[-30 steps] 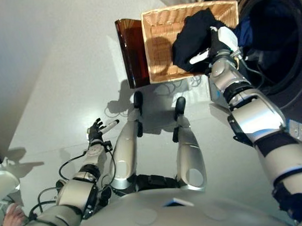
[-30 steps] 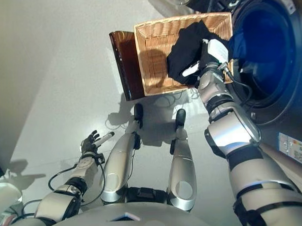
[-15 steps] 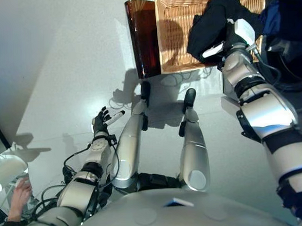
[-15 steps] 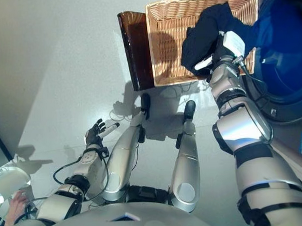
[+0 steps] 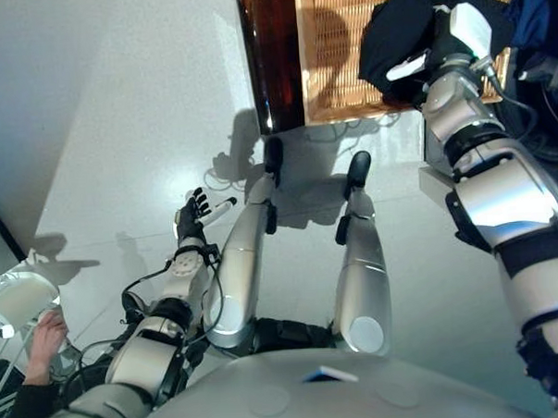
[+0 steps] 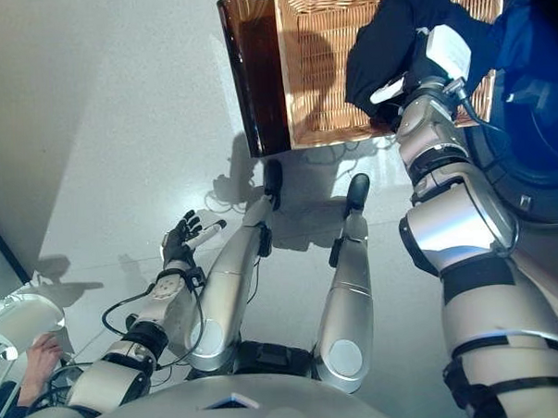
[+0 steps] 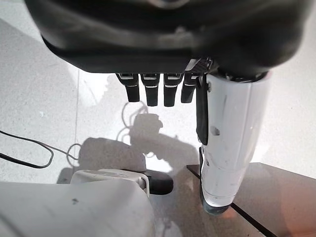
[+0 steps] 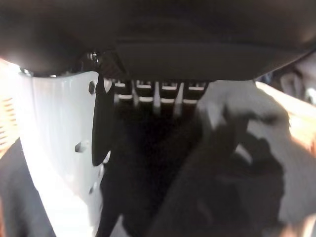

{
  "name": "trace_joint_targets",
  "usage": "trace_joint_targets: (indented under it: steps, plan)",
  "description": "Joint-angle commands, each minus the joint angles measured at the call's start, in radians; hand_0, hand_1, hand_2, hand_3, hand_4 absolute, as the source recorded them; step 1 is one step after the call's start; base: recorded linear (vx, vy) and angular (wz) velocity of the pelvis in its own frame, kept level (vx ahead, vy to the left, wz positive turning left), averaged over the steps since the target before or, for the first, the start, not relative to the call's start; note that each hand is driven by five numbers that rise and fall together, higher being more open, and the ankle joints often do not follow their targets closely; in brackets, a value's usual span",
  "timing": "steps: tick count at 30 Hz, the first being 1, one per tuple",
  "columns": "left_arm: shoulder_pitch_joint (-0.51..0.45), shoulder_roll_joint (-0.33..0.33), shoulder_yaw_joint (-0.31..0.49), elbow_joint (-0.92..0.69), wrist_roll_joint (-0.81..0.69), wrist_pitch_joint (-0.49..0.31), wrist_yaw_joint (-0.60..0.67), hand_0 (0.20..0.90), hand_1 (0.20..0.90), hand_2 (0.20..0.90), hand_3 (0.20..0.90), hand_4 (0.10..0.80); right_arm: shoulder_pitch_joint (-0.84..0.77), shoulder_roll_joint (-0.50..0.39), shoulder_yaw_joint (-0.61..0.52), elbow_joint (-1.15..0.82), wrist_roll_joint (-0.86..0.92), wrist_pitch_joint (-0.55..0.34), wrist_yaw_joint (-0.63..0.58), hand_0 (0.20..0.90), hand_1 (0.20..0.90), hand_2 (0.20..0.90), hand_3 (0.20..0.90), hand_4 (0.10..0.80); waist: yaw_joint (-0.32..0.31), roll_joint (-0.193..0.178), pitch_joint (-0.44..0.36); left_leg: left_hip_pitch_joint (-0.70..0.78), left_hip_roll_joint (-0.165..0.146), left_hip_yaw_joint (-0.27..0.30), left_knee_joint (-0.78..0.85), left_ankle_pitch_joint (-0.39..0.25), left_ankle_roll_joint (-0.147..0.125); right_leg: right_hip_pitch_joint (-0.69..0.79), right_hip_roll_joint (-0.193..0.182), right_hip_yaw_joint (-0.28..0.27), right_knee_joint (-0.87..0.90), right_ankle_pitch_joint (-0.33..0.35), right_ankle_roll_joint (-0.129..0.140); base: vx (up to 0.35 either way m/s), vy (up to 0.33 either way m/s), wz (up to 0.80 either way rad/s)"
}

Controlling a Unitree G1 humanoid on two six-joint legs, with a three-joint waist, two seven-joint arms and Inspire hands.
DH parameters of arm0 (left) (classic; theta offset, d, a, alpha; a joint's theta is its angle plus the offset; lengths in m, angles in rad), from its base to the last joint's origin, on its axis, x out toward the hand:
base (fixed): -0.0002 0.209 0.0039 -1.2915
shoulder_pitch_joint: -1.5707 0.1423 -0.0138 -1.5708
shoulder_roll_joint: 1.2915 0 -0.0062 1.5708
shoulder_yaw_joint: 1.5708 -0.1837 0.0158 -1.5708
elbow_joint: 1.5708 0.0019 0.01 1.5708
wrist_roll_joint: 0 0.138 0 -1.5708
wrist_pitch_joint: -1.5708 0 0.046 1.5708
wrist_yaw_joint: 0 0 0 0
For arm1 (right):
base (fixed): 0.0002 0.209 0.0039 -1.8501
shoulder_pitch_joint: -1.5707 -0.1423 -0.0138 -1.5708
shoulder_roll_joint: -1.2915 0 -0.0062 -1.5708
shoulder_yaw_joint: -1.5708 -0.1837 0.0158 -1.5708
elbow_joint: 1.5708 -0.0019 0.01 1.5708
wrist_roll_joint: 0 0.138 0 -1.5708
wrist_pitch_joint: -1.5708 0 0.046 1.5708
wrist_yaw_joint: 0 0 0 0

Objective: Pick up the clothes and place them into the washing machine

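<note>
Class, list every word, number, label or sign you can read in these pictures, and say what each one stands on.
None can be read.
The black garment, wicker basket, right hand and left hand show no print.

You have a pale grey floor [image 5: 146,122] carrying a wicker basket [image 6: 315,69] with a dark brown panel [image 6: 253,71] touching its left side.

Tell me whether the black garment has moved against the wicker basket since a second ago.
No clear move. The black garment, under the open right hand, covers the same right part of the wicker basket; the whole view shifted, so the camera moved.
</note>
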Motion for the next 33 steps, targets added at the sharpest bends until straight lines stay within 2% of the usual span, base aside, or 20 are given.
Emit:
trace_joint_targets:
  steps: [1, 10, 11, 12, 16, 23, 24, 25, 26, 27, 28, 29, 30, 31, 32, 33]
  plan:
    - [0.108, 0.026, -0.004, -0.037, -0.019, -0.030, 0.030, 0.900, 0.900, 0.900, 0.900, 0.800, -0.071, -0.050, 0.044, -0.012, -0.017, -0.004, -0.002, 0.200, 0.200, 0.200, 0.200, 0.300, 0.005, 0.023, -0.003, -0.133, -0.001, -0.009, 0.146, -0.042, -0.054, 0.059, -0.050, 0.014, -0.012, 0.003, 0.004, 0.000, 0.000, 0.00]
    - [0.113, 0.033, 0.008, -0.034, -0.020, -0.030, 0.035, 0.900, 0.900, 0.900, 0.900, 0.800, -0.061, -0.047, 0.008, -0.005, 0.000, 0.004, -0.018, 0.200, 0.200, 0.200, 0.200, 0.300, -0.003, 0.020, -0.005, -0.126, -0.003, -0.004, 0.139, -0.042, -0.056, 0.064, -0.053, 0.011, -0.028, 0.010, 0.006, 0.000, 0.000, 0.00]
    - [0.045, 0.042, 0.017, 0.051, 0.005, -0.011, 0.087, 0.900, 0.900, 0.900, 0.900, 0.800, -0.045, -0.025, -0.017, -0.013, 0.005, 0.009, -0.032, 0.200, 0.200, 0.200, 0.200, 0.300, -0.022, 0.006, -0.005, -0.123, 0.002, -0.002, 0.140, -0.045, -0.056, 0.066, -0.050, 0.013, -0.029, 0.010, 0.007, 0.000, 0.000, 0.00]
    - [0.043, 0.056, 0.009, 0.069, 0.035, -0.009, 0.053, 0.900, 0.900, 0.900, 0.900, 0.800, -0.052, -0.029, -0.024, -0.002, 0.007, 0.019, -0.031, 0.200, 0.200, 0.200, 0.200, 0.300, -0.023, 0.002, -0.007, -0.120, 0.003, -0.001, 0.142, -0.047, -0.056, 0.068, -0.050, 0.013, -0.030, 0.012, 0.008, 0.000, 0.000, 0.00]
    - [0.110, 0.052, 0.019, 0.073, 0.021, -0.001, 0.025, 0.900, 0.900, 0.900, 0.900, 0.800, -0.069, -0.047, -0.060, 0.005, 0.059, 0.014, -0.032, 0.200, 0.200, 0.200, 0.200, 0.300, -0.012, 0.001, -0.023, -0.093, 0.002, -0.009, 0.128, -0.046, -0.055, 0.090, -0.049, 0.008, -0.035, 0.014, 0.006, 0.009, -0.009, -0.02]
    - [0.112, 0.072, 0.052, 0.129, 0.020, 0.002, 0.027, 0.900, 0.900, 0.900, 0.900, 0.800, 0.006, -0.059, -0.147, -0.073, 0.141, -0.018, -0.071, 0.200, 0.200, 0.200, 0.200, 0.300, -0.029, -0.033, -0.048, -0.033, 0.008, -0.007, 0.098, -0.042, -0.056, 0.142, -0.047, 0.006, -0.059, 0.021, 0.008, 0.018, -0.005, -0.01]
    - [0.110, 0.075, 0.057, 0.139, 0.015, 0.003, 0.029, 0.900, 0.900, 0.900, 0.900, 0.800, 0.035, -0.055, -0.211, -0.098, 0.217, -0.038, -0.088, 0.200, 0.200, 0.200, 0.200, 0.300, -0.037, -0.038, -0.049, -0.014, 0.011, -0.007, 0.098, -0.049, -0.056, 0.161, -0.046, 0.006, -0.062, 0.017, 0.008, 0.000, 0.000, 0.00]
    - [0.109, 0.075, 0.057, 0.139, 0.014, 0.003, 0.029, 0.900, 0.900, 0.900, 0.900, 0.800, 0.035, -0.055, -0.212, -0.098, 0.217, -0.038, -0.088, 0.200, 0.200, 0.200, 0.200, 0.300, -0.037, -0.040, -0.052, -0.016, 0.010, -0.007, 0.093, -0.044, -0.056, 0.158, -0.047, 0.007, -0.064, 0.021, 0.008, 0.044, -0.003, -0.01]
    - [0.112, 0.078, 0.066, 0.147, 0.009, 0.006, 0.026, 0.900, 0.900, 0.900, 0.900, 0.800, 0.071, -0.048, -0.295, -0.125, 0.337, -0.069, -0.089, 0.200, 0.200, 0.200, 0.200, 0.300, -0.048, -0.042, -0.053, -0.002, 0.013, -0.007, 0.093, -0.050, -0.056, 0.171, -0.047, 0.007, -0.066, 0.018, 0.009, 0.015, 0.000, -0.07]
    - [0.111, 0.078, 0.066, 0.147, 0.009, 0.006, 0.026, 0.900, 0.900, 0.900, 0.900, 0.800, 0.071, -0.048, -0.295, -0.126, 0.337, -0.069, -0.089, 0.200, 0.200, 0.200, 0.200, 0.300, -0.048, -0.043, -0.055, -0.003, 0.013, -0.007, 0.088, -0.045, -0.056, 0.168, -0.047, 0.008, -0.068, 0.021, 0.009, 0.052, 0.006, -0.02]
    - [0.114, 0.080, 0.076, 0.150, 0.000, 0.007, 0.021, 0.900, 0.900, 0.900, 0.900, 0.800, 0.135, -0.033, -0.414, -0.189, 0.517, -0.122, -0.086, 0.200, 0.200, 0.200, 0.200, 0.300, -0.062, -0.045, -0.055, 0.013, 0.014, -0.007, 0.082, -0.051, -0.055, 0.183, -0.048, 0.009, -0.072, 0.017, 0.009, 0.037, 0.007, -0.03]
    - [0.118, 0.081, 0.077, 0.151, -0.002, 0.007, 0.018, 0.900, 0.900, 0.900, 0.900, 0.800, 0.167, -0.019, -0.477, -0.213, 0.621, -0.156, -0.085, 0.200, 0.200, 0.200, 0.200, 0.300, -0.067, -0.045, -0.056, 0.019, 0.015, -0.005, 0.078, -0.051, -0.055, 0.186, -0.048, 0.008, -0.072, 0.015, 0.010, 0.034, 0.007, -0.01]
    - [0.118, 0.082, 0.077, 0.151, -0.002, 0.007, 0.018, 0.900, 0.900, 0.900, 0.900, 0.800, 0.169, -0.019, -0.478, -0.214, 0.621, -0.156, -0.085, 0.200, 0.200, 0.200, 0.200, 0.300, -0.066, -0.046, -0.058, 0.018, 0.015, -0.005, 0.074, -0.045, -0.055, 0.184, -0.048, 0.009, -0.074, 0.019, 0.009, 0.043, 0.025, -0.04]
    - [0.129, 0.080, 0.084, 0.161, -0.013, 0.008, 0.003, 0.900, 0.900, 0.900, 0.900, 0.800, 0.249, 0.032, -0.627, -0.260, 0.903, -0.249, -0.037, 0.200, 0.200, 0.200, 0.200, 0.300, -0.076, -0.041, -0.059, 0.033, 0.016, -0.004, 0.072, -0.054, -0.055, 0.194, -0.049, 0.009, -0.073, 0.010, 0.009, 0.048, 0.031, -0.03]
    - [0.136, 0.078, 0.087, 0.171, -0.014, 0.010, -0.008, 0.900, 0.900, 0.900, 0.900, 0.800, 0.288, 0.069, -0.696, -0.271, 1.057, -0.288, 0.012, 0.200, 0.200, 0.200, 0.200, 0.300, -0.081, -0.038, -0.060, 0.039, 0.016, -0.003, 0.070, -0.057, -0.055, 0.200, -0.050, 0.010, -0.075, 0.008, 0.009, 0.074, 0.039, -0.09]
    - [0.142, 0.078, 0.093, 0.183, -0.022, 0.015, -0.018, 0.900, 0.900, 0.900, 0.900, 0.800, 0.319, 0.089, -0.722, -0.270, 1.133, -0.309, 0.038, 0.200, 0.200, 0.200, 0.200, 0.300, -0.081, -0.036, -0.063, 0.044, 0.017, -0.002, 0.071, -0.060, -0.054, 0.206, -0.050, 0.011, -0.077, 0.005, 0.008, 0.016, 0.016, -0.13]
